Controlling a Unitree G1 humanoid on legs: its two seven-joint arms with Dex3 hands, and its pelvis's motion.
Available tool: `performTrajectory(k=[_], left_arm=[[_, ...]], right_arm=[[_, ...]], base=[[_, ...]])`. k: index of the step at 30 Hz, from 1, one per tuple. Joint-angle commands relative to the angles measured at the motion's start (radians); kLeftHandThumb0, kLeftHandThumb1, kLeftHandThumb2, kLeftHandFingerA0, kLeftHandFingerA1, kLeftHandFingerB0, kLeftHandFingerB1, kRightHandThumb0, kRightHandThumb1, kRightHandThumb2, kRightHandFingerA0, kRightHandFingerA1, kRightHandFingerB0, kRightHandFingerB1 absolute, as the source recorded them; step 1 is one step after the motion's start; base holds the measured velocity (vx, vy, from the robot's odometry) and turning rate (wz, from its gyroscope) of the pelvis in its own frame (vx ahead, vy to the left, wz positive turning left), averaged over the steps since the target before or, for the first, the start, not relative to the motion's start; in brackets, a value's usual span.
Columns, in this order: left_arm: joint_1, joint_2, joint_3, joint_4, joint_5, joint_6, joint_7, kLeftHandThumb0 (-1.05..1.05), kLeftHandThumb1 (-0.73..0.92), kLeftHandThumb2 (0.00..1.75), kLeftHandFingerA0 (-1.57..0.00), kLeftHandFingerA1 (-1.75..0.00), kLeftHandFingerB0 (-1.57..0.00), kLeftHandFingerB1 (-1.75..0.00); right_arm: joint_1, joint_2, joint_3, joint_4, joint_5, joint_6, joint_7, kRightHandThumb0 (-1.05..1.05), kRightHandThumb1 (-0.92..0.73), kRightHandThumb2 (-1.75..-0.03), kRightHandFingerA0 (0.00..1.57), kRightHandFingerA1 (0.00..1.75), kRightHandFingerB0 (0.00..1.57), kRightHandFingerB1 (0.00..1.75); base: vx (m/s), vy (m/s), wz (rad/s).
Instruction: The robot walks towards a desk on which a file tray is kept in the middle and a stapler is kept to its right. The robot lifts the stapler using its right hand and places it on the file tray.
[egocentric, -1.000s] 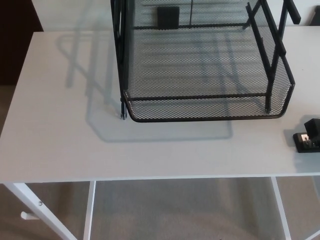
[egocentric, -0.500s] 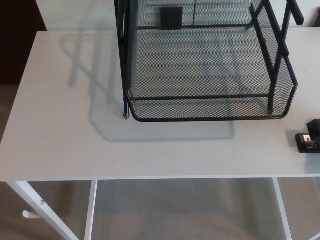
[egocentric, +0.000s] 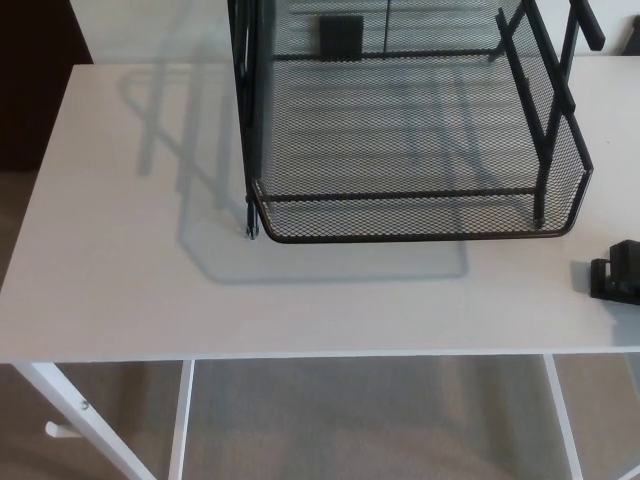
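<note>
A black wire-mesh file tray stands on the white desk, filling the upper middle of the head view; its upper tiers run out of the top of the picture. To its right, at the picture's right edge, lies the black stapler, only partly in frame. The tray's lower shelf holds nothing that I can see. Neither of my hands shows.
The desk's front edge crosses the lower part of the view, with white legs and grey carpet below it. A small dark square object shows behind the tray's mesh. A dark area lies beyond the desk's far left corner.
The whole picture has shifted slightly as the camera moved. The stapler now sits a little lower and shows less of its light detail at the right edge.
</note>
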Motion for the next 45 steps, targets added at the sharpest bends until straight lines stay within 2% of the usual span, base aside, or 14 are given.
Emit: performTrajectory(k=[1,2,4,6,7,9,26,27,28,35,36,37,40,45], left_arm=[[-0.008,0.013,-0.009,0.012,0.017,-0.018,0.027,-0.78,0.59,1.02,-0.58,-1.07,-0.4,-0.96],[-0.003,0.01,-0.012,0.011,0.018,-0.022,0.029,-0.8,0.52,1.16,-0.68,-1.0,-0.44,-0.87],[0.0,0.013,-0.015,0.008,0.018,-0.028,0.021,-0.82,0.53,1.17,-0.66,-1.0,-0.44,-0.87],[0.001,0.015,-0.018,0.011,0.019,-0.033,0.018,-0.83,0.6,1.01,-0.59,-1.1,-0.39,-1.0],[0.01,0.015,-0.015,0.002,0.015,-0.03,0.017,-0.88,0.49,1.18,-0.67,-0.98,-0.45,-0.86],[0.013,0.017,-0.014,-0.009,0.012,-0.02,0.014,-0.82,0.49,1.18,-0.65,-0.97,-0.43,-0.85],[0.002,0.022,-0.006,0.013,0.006,-0.013,0.02,-0.82,0.49,1.16,-0.66,-0.97,-0.45,-0.84],[0.002,0.025,-0.009,0.015,0.01,-0.015,0.018,-0.83,0.5,1.17,-0.66,-0.97,-0.44,-0.84],[0.004,0.025,-0.008,0.012,0.012,-0.017,0.016,-0.83,0.5,1.17,-0.65,-0.97,-0.44,-0.84],[0.015,0.026,-0.009,0.018,0.021,-0.03,0.019,-0.83,0.52,1.17,-0.66,-0.97,-0.43,-0.84],[0.014,0.027,-0.008,0.019,0.021,-0.03,0.019,-0.83,0.52,1.17,-0.66,-0.97,-0.43,-0.84],[0.013,0.027,-0.005,0.022,0.018,-0.031,0.016,-0.9,0.51,1.18,-0.68,-0.99,-0.45,-0.86],[0.014,0.027,-0.004,0.028,0.02,-0.04,0.016,-0.83,0.62,0.99,-0.59,-1.08,-0.41,-0.97],[0.023,0.028,-0.024,0.023,0.04,-0.039,0.02,-0.84,0.54,1.19,-0.64,-0.96,-0.42,-0.84]], right_arm=[[0.102,0.007,0.049,-0.002,-0.154,0.135,-0.146,-0.25,-0.7,-0.61,0.8,1.75,0.67,1.22],[0.119,0.004,0.036,-0.002,-0.149,0.131,-0.208,-0.38,-0.52,-0.92,1.13,1.35,0.77,1.1],[0.142,-0.002,-0.026,-0.019,-0.077,0.084,-0.227,-0.29,-0.73,-0.61,0.83,1.74,0.71,1.22],[0.147,0.0,-0.051,-0.023,-0.064,0.082,-0.228,-0.36,-0.55,-0.91,1.12,1.36,0.76,1.11],[0.146,0.002,-0.07,-0.02,-0.048,0.06,-0.238,-0.24,-0.73,-0.62,0.81,1.75,0.64,1.45],[0.155,-0.02,-0.126,-0.061,-0.028,0.046,-0.274,-0.2,-0.69,-0.64,0.82,1.75,0.59,1.56],[-0.029,-0.163,-0.472,-0.298,0.089,0.025,-0.048,-0.22,-0.69,-0.62,0.74,1.64,0.73,1.32],[-0.055,-0.159,-0.491,-0.316,0.109,0.046,-0.015,-0.24,-0.7,-0.6,0.78,1.67,0.79,1.09],[-0.079,-0.159,-0.507,-0.333,0.113,0.037,-0.021,-0.23,-0.71,-0.63,0.81,1.69,0.69,1.35],[-0.315,-0.089,-0.552,-0.547,0.172,0.097,0.121,-0.23,-0.58,-0.98,0.85,1.75,0.63,1.66],[-0.323,-0.081,-0.553,-0.556,0.171,0.101,0.13,-0.23,-0.58,-0.98,0.85,1.75,0.63,1.66],[-0.338,-0.07,-0.543,-0.581,0.16,0.11,0.141,-0.25,-0.65,-0.73,0.87,1.75,0.74,1.26],[-0.367,-0.026,-0.522,-0.639,0.139,0.124,0.156,-0.22,-0.59,-0.81,0.87,1.75,0.71,1.43],[-0.418,0.104,-0.448,-0.641,0.16,0.071,0.177,-0.19,-0.66,-0.86,1.0,1.74,0.64,1.49]], base=[[0.0,0.0,0.0],[0.0,0.0,0.0],[0.0,0.0,0.0],[0.0,0.0,0.0],[0.0,0.0,0.0],[0.0,0.0,0.0],[0.0,0.0,0.0],[0.0,0.0,0.0],[0.0,0.0,0.0],[0.0,0.0,0.0],[0.0,0.0,0.0],[0.0,0.0,0.0],[0.0,0.0,0.0],[0.0,0.0,0.0]])
